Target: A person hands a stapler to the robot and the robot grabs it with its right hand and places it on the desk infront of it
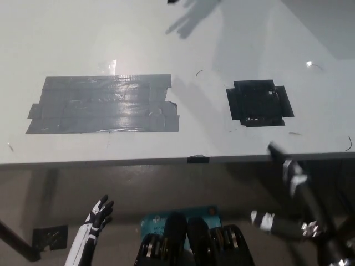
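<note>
A white desk [222,33] is seen from above, its front edge running across the middle of the picture. Two patches of tape are stuck to it: a large grey tape patch [105,104] on the left and a smaller black tape patch [259,103] on the right. At the far edge, a shadow shaped like a hand [191,19] is cast on the surface.

No stapler can be made out anywhere on the desk or in either hand.

The right hand [288,166] is blurred just below the desk's front edge, under the black patch; it appears to hold nothing, but whether its fingers are spread or curled cannot be told. The left hand [100,213] is held low at the lower left, below the desk edge, empty, with its fingers spread apart.
</note>
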